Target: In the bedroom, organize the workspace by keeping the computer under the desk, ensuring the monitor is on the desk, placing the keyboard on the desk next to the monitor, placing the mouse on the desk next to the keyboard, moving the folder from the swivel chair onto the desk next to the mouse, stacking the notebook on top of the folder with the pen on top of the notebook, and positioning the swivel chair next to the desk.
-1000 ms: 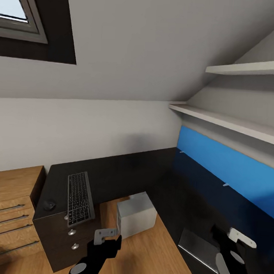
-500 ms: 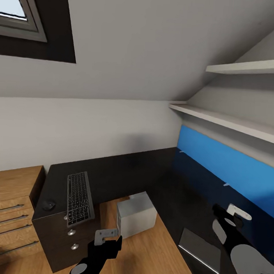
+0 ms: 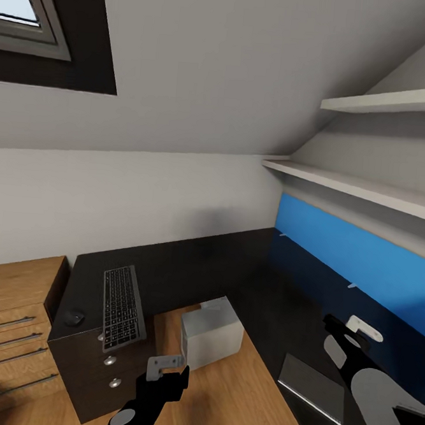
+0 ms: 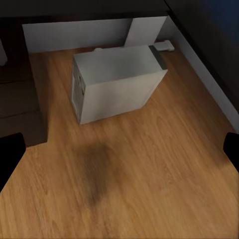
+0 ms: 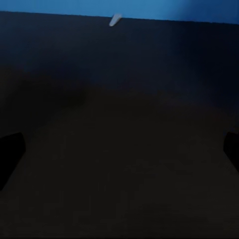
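Black arms, grey discs, pale brackets.

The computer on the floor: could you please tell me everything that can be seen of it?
The computer is a light grey-white boxy tower with plain, matte-looking panels. One narrow end face carries small marks that look like ports. It stands upright on the wooden plank floor in the inner corner of the black L-shaped desk, partly beneath its edge. Nothing rests on it and no gripper touches it. In the left wrist view, a white desk panel stands behind it.
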